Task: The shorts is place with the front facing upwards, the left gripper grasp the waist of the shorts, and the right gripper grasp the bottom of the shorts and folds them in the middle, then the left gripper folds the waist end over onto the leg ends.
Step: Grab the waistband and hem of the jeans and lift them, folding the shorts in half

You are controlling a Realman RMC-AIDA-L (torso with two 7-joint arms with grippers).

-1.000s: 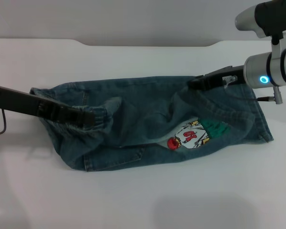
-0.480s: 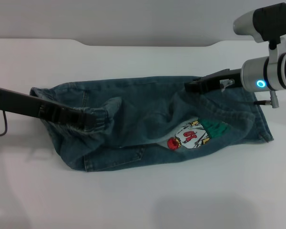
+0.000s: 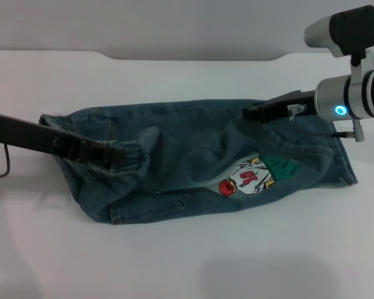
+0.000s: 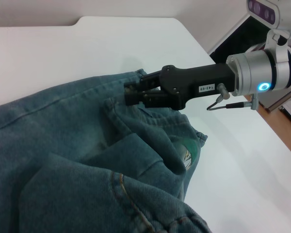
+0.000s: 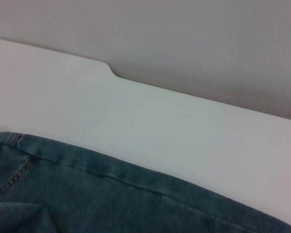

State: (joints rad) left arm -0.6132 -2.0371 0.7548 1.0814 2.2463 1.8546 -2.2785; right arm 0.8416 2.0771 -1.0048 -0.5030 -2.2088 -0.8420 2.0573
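Left claw pinching the shorts [image 3: 193,162] at the waist, right claw [image 3: 248,114] part open at a fold (fingertips buried in denim).

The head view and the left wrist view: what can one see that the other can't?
Only the head view shows the left gripper shut on the gathered waistband, plus the whole cartoon patch. Only the left wrist view shows the right gripper close up, its fingers part open at a denim fold, and wooden floor beyond the table. Both show the shorts on the white table and the right wrist's blue light.
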